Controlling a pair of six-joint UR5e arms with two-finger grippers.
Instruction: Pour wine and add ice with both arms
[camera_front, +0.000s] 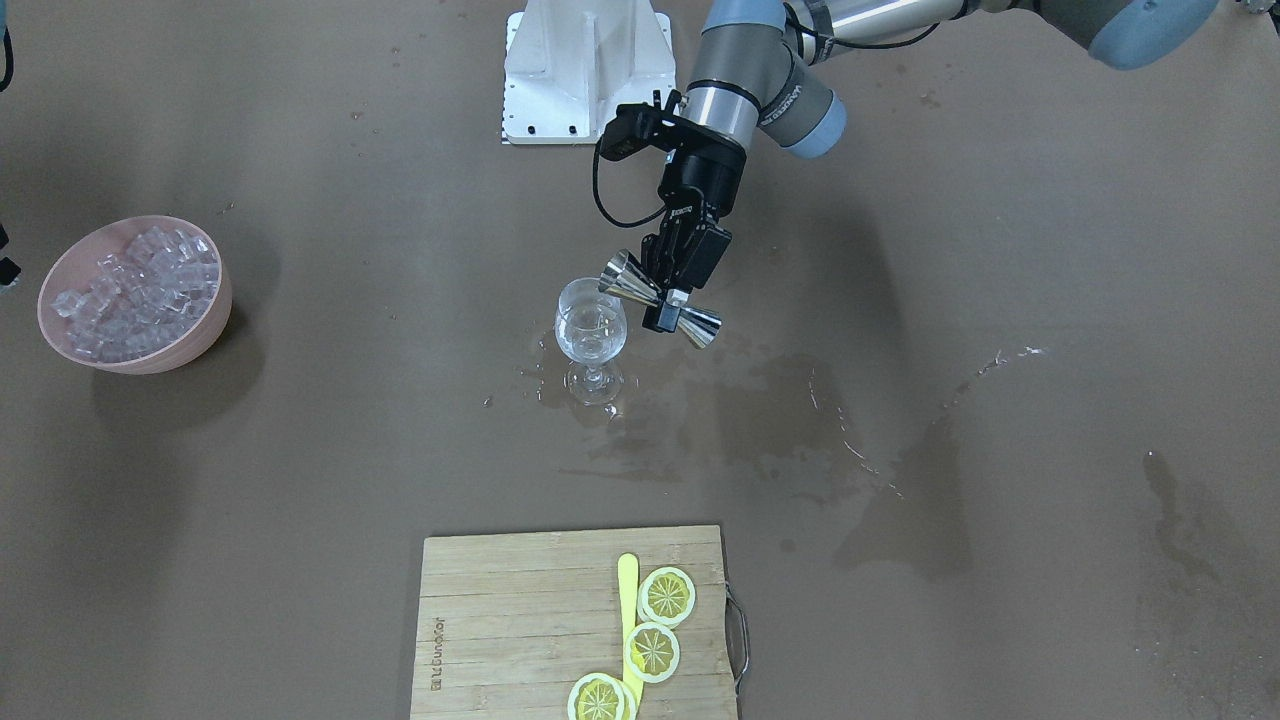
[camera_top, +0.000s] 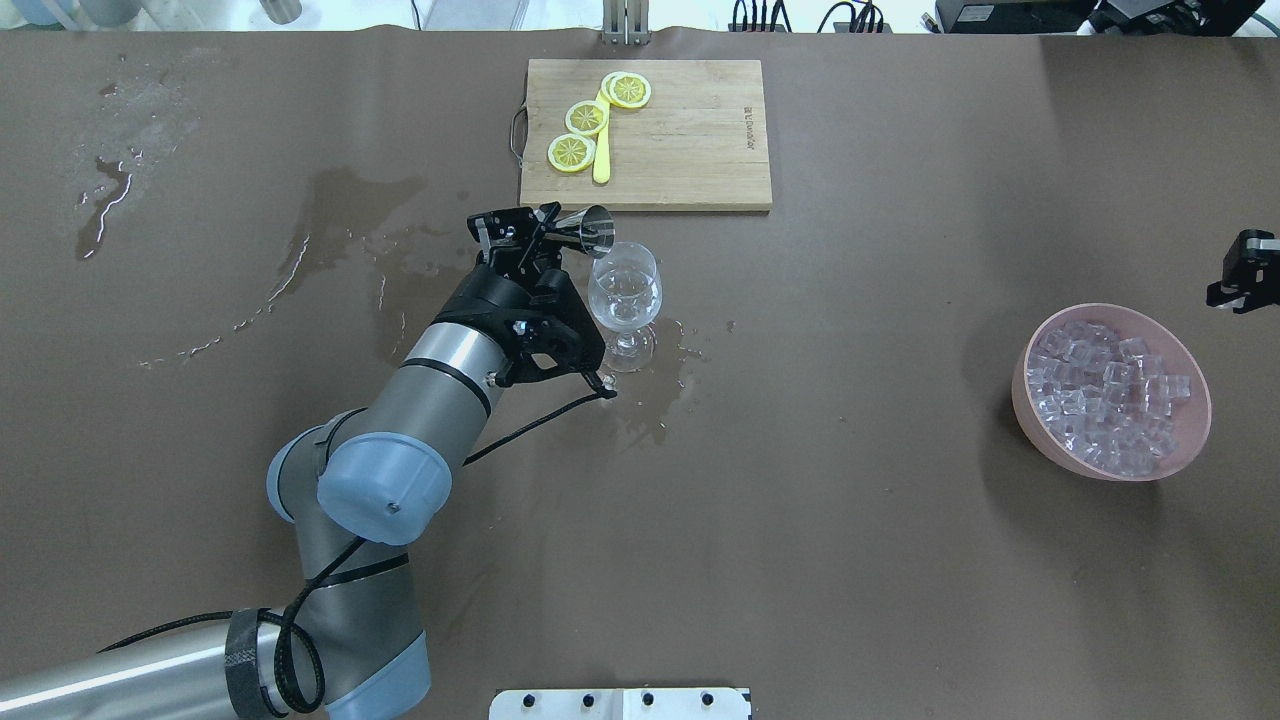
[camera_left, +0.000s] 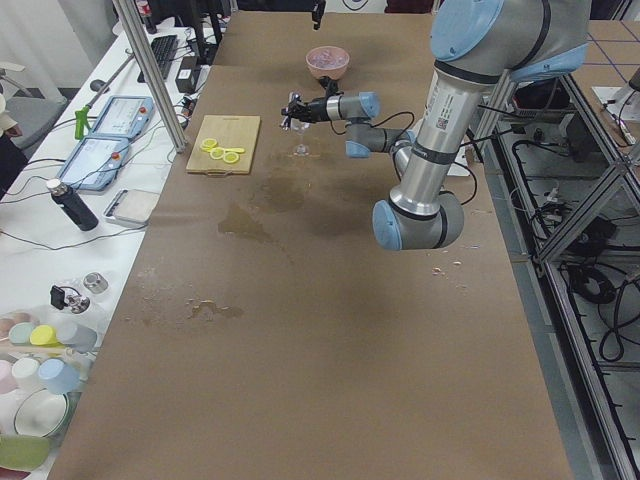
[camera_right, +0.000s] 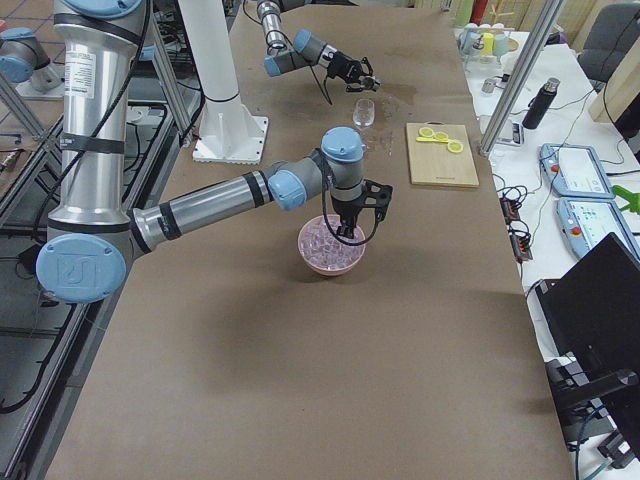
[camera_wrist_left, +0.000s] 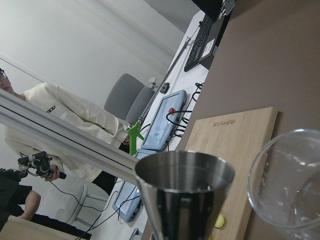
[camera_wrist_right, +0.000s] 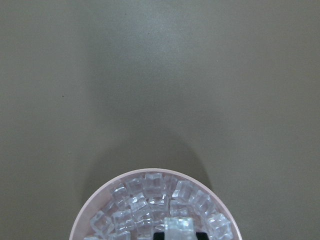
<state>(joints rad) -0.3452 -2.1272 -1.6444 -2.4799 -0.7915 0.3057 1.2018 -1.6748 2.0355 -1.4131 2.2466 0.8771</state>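
My left gripper (camera_front: 672, 300) is shut on a steel jigger (camera_front: 660, 300), gripped at its narrow waist. The jigger lies almost level, its mouth (camera_wrist_left: 185, 172) at the rim of the wine glass (camera_front: 590, 330). The glass stands upright mid-table, and a little clear wine seems to sit in its bowl (camera_top: 625, 295). Far to the other side, a pink bowl (camera_top: 1022, 395) is full of ice (camera_top: 1110, 385). My right gripper (camera_right: 350, 228) hangs above that bowl. In the right wrist view one ice cube (camera_wrist_right: 179, 225) sits larger and closer, at the black fingertips.
A wooden cutting board (camera_front: 520, 620) with lemon slices (camera_front: 667, 595) and a yellow knife lies at the far edge. Wet patches (camera_front: 780, 420) spread around the glass and across my left side. The white base plate (camera_front: 585, 70) sits at the robot's edge. People sit beyond the table.
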